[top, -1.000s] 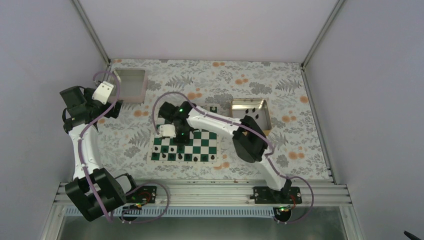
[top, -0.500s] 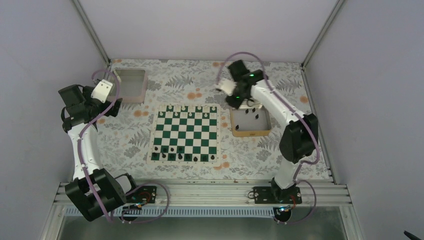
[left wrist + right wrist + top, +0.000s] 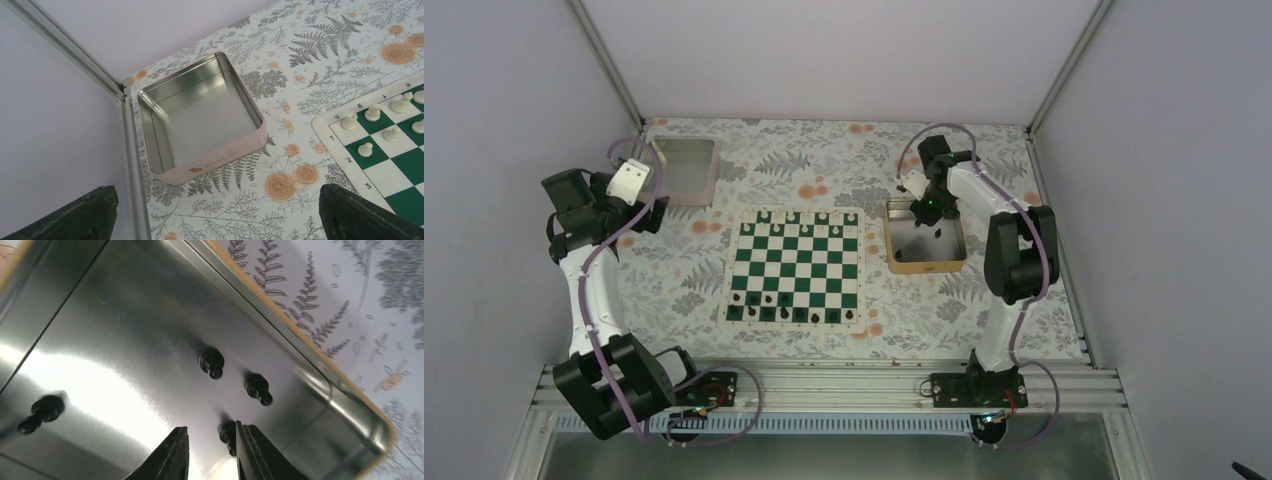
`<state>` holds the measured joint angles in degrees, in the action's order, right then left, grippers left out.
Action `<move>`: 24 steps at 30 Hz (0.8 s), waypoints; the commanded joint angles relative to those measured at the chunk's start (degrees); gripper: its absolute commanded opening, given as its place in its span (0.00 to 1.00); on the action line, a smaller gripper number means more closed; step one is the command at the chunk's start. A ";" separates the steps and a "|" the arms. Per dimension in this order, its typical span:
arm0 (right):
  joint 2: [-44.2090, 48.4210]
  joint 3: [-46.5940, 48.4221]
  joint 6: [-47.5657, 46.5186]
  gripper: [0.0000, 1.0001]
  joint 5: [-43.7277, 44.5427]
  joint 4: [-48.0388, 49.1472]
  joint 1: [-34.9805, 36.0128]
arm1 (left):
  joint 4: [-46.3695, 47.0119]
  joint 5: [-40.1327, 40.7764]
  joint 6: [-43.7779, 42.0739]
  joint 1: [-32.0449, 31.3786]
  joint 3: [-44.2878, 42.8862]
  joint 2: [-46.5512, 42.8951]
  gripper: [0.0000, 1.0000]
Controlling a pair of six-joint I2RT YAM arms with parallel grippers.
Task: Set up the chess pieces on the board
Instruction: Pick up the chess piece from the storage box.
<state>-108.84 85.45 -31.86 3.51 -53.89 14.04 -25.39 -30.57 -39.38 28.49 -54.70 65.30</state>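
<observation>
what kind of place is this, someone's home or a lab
Most likely a robot test cell in a lab, not a home: a left arm and right arm bolted to a metal rail, plain white panels in a metal frame, and a chess board as practice.

Your overhead view is evenly bright, shadows soft. In your right wrist view, glare whitens the tray (image 3: 100,380) floor; pieces (image 3: 212,362) look blurred.
</observation>
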 commanded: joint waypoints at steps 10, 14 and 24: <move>-6.85 2.96 -0.47 0.27 -3.30 4.02 -0.95 | 0.73 -0.35 -0.68 0.28 0.28 -1.14 1.00; -7.77 3.57 -0.47 0.26 -3.68 4.10 -1.10 | 0.56 -0.48 -0.71 0.32 0.28 -1.10 1.00; -9.21 4.60 -0.78 0.21 -4.79 3.81 -1.06 | -0.30 -0.24 -1.08 0.29 -0.32 -1.23 1.00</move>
<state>-117.51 88.36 -31.90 0.40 -50.39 13.39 -25.41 -30.44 -39.72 28.49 -54.63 65.19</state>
